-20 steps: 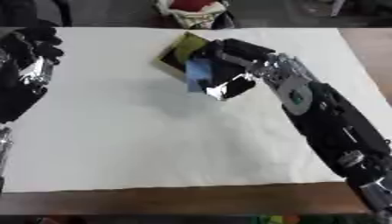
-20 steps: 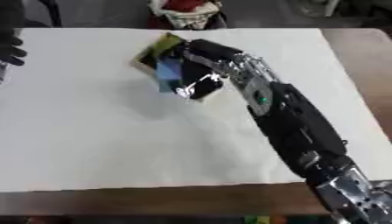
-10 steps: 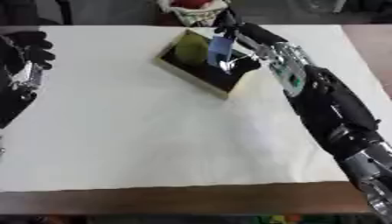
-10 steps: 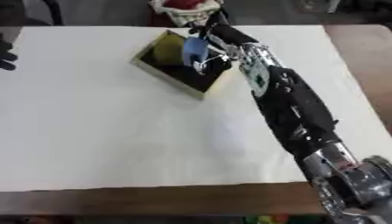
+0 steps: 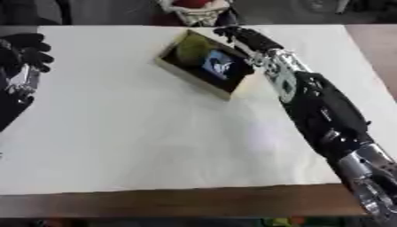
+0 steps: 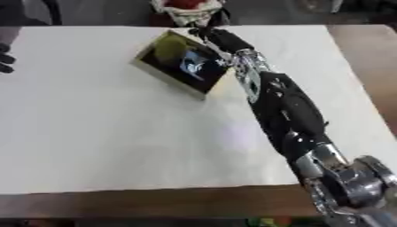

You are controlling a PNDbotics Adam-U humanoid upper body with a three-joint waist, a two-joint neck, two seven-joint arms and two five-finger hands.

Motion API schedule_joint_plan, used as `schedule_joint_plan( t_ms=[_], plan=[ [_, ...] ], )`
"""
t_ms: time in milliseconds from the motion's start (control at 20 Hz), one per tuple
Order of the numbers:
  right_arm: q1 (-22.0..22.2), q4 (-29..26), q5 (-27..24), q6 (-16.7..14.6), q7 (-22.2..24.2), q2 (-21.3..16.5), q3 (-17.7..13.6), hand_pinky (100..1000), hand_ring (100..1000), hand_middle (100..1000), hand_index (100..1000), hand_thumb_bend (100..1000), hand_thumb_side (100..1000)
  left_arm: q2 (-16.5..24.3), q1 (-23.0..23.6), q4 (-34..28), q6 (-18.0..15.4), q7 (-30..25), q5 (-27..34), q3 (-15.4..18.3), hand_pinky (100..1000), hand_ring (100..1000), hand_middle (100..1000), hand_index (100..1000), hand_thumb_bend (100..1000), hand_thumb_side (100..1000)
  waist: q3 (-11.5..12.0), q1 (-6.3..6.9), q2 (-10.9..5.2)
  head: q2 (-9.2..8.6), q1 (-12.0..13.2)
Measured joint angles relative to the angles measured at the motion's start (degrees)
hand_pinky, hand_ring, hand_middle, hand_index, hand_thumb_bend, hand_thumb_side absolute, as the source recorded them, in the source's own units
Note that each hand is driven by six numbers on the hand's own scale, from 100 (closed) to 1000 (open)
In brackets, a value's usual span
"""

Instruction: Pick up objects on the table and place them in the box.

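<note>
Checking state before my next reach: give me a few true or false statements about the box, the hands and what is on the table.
1. A blue object lies inside the box. True.
2. The right hand is curled round the blue object. False: its fingers are open at the box's far corner, the object released.
3. The left hand is over the box. False: it is at the view's left edge, far from it.
4. The box sits on the white table cover. True.
</note>
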Motion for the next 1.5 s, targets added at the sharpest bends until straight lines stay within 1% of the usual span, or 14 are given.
schedule_joint_plan(
  t_ms=[100, 200, 350, 400, 500, 600, 650, 850, 900, 1000, 1100, 1250, 1300, 1500],
  plan=[
    [0.5, -0.6, -0.2, -0.4, -0.4, 0.0, 0.0, 812, 826, 898, 1000, 145, 511, -0.1, 0.0, 0.0, 0.0, 0.0, 0.0, 0.0, 624, 646, 639, 784, 100, 620, -0.3, -0.09, 0.00, 0.00, 0.0],
    [1.1, -2.5, -1.5, -1.1, -1.1, -0.3, 0.1, 805, 813, 859, 987, 104, 466, -0.1, 0.0, 0.0, 0.0, 0.1, 0.0, 0.0, 623, 644, 636, 782, 100, 621, -0.7, -0.12, 0.00, 0.00, 0.1],
    [2.5, -7.2, -6.2, -2.6, -1.7, -1.6, 1.0, 771, 770, 776, 964, 100, 370, -0.1, 0.3, 0.0, 0.0, 0.5, 0.0, 0.2, 618, 640, 631, 777, 100, 622, -1.3, -0.17, 0.00, 0.00, 0.6],
    [3.1, -9.2, -8.9, -3.1, -1.8, -2.2, 1.3, 766, 764, 767, 960, 100, 349, -0.1, 0.5, 0.0, 0.0, 0.7, 0.0, 0.3, 617, 639, 630, 776, 100, 620, -1.5, -0.19, 0.00, 0.00, 0.8],
    [4.7, -13.7, -15.8, -3.8, -1.6, -3.9, 2.2, 752, 748, 743, 949, 100, 270, -0.2, 0.7, 0.0, 0.0, 1.3, 0.0, 0.5, 612, 636, 626, 773, 100, 617, -2.0, -0.31, -0.01, 0.00, 1.3],
    [6.8, -19.6, -23.9, -3.7, -1.3, -6.0, 3.0, 742, 736, 727, 939, 100, 214, -0.2, 1.1, 0.0, -0.1, 2.1, 0.0, 0.7, 609, 633, 622, 768, 100, 616, -2.5, -0.50, -0.03, 0.00, 1.8],
    [7.9, -22.8, -27.8, -3.4, -1.2, -7.2, 3.2, 735, 728, 715, 931, 100, 207, -0.2, 1.2, 0.0, -0.1, 2.6, 0.0, 0.8, 608, 632, 621, 767, 100, 617, -2.7, -0.56, -0.04, 0.00, 2.1],
    [14.3, -36.3, -41.6, -0.4, -2.3, -11.1, 2.8, 720, 711, 691, 911, 100, 224, -0.2, 1.8, 0.0, -0.6, 4.6, 0.7, 1.1, 607, 632, 621, 765, 100, 620, -3.8, -0.57, -0.05, 0.00, 3.0],
    [15.9, -39.3, -44.4, 0.6, -2.7, -11.8, 2.5, 720, 711, 691, 911, 100, 224, -0.2, 2.0, 0.0, -0.8, 4.9, 0.9, 1.1, 607, 632, 621, 765, 100, 620, -4.0, -0.57, -0.05, 0.00, 3.2],
    [18.4, -44.3, -48.8, 2.2, -3.3, -12.6, 1.7, 707, 696, 672, 899, 100, 295, -0.3, 2.2, 0.0, -1.2, 5.6, 1.2, 1.3, 608, 637, 624, 766, 100, 621, -4.2, -0.56, -0.03, 0.00, 3.5],
    [22.9, -49.3, -53.0, 3.3, -4.0, -13.0, 0.5, 706, 695, 671, 897, 100, 312, -0.7, 2.2, 0.0, -1.6, 6.2, 1.3, 1.5, 609, 639, 625, 766, 100, 622, -4.7, -0.58, 0.06, 0.00, 4.0],
    [28.1, -55.5, -57.1, 4.7, -4.5, -13.0, -1.6, 705, 692, 667, 888, 100, 333, -1.2, 2.5, 0.0, -2.3, 6.9, 1.5, 1.6, 612, 645, 630, 769, 100, 627, -5.1, -0.44, 0.22, 0.00, 4.6],
    [29.5, -57.1, -57.7, 5.0, -4.7, -12.9, -2.2, 705, 691, 667, 886, 100, 337, -1.3, 2.7, 0.1, -2.5, 7.0, 1.5, 1.6, 613, 645, 631, 769, 100, 627, -5.1, -0.44, 0.24, 0.00, 4.8],
    [34.6, -61.8, -58.8, 6.1, -4.7, -11.0, -4.3, 698, 683, 657, 872, 100, 410, -2.2, 3.1, 0.2, -3.4, 7.0, 1.5, 1.7, 615, 649, 638, 776, 100, 638, -5.5, -0.25, 0.36, 0.00, 5.3]
  ],
)
